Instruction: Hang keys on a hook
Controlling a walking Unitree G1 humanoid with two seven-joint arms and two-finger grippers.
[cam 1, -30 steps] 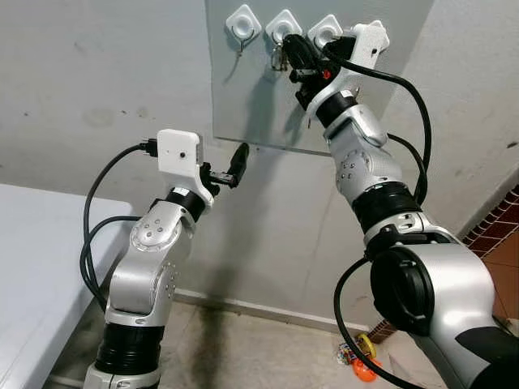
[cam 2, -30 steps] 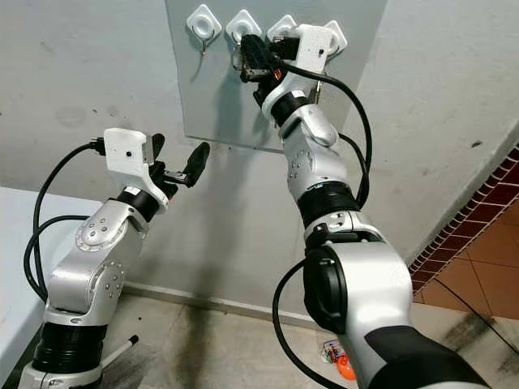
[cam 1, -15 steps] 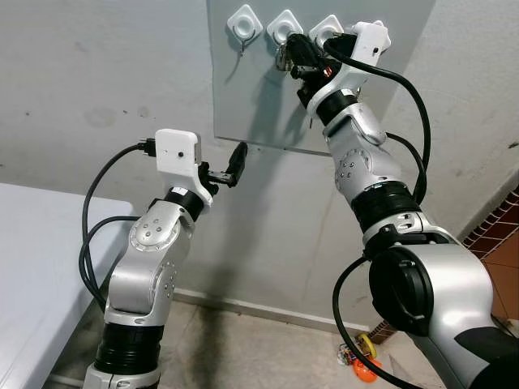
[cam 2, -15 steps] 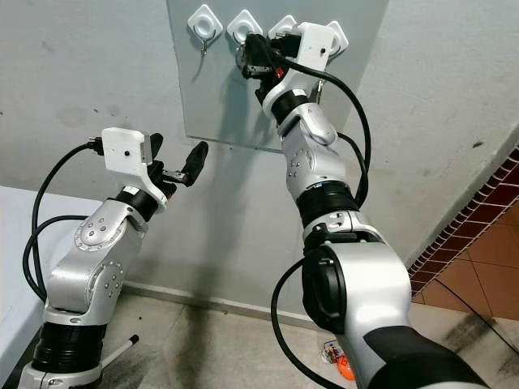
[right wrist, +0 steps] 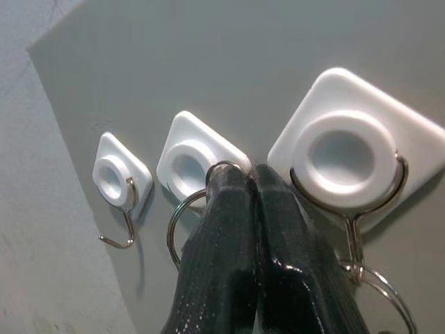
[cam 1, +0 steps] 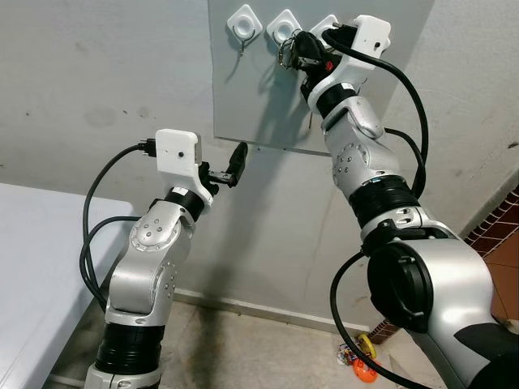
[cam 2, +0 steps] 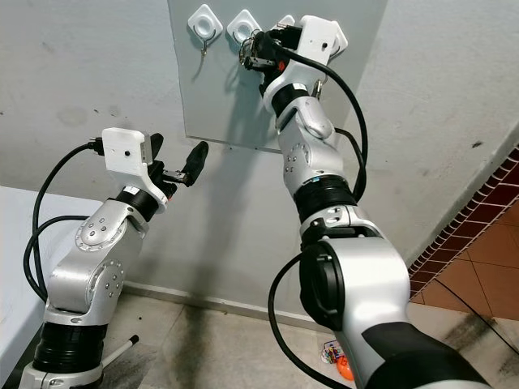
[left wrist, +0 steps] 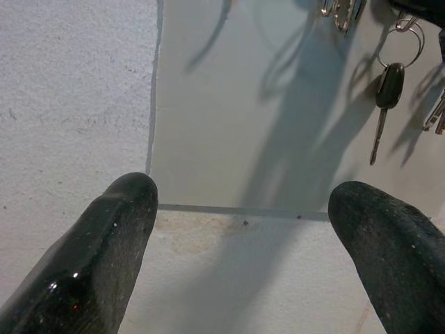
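A grey board (cam 1: pixel 243 97) on the wall carries several white hooks (cam 1: pixel 243 22). My right gripper (cam 1: pixel 298 46) is raised against the board at the second hook (right wrist: pixel 196 161), shut on a key ring (right wrist: pixel 179 224) with keys (cam 1: pixel 284 57) dangling below it. The ring lies just under that hook's white base; whether it is over the wire hook is hidden by the fingers. The hook beside it (right wrist: pixel 348 156) holds another ring with a black-headed key (left wrist: pixel 388 87). My left gripper (cam 1: pixel 231 168) hovers open below the board's lower edge, holding nothing.
A white table (cam 1: pixel 32 267) stands at the lower left. Small orange litter (cam 1: pixel 362 366) lies on the floor by the wall, and red tiles (cam 1: pixel 503 219) begin at the right. The leftmost hook (right wrist: pixel 119 186) is bare.
My right gripper has shifted slightly and tipped closer to the second hook, carrying the keys with it. The left arm has stayed still.
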